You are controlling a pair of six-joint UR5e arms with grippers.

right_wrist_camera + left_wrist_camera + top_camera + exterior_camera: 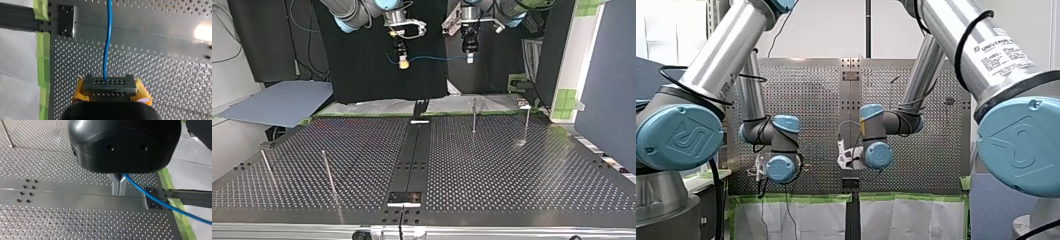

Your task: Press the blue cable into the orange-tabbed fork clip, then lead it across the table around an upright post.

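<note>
Top view: blue cable point(437, 58) strung in air between my right gripper point(402, 63) and my left gripper point(470, 58), above surface point(512, 170) far edge. Wrist views: each gripper clamped tight on cable; right pads yellow; green tape point(184, 226) marks edge below. Upright posts point(474, 116) well apart; broad perforated stretch between.
</note>
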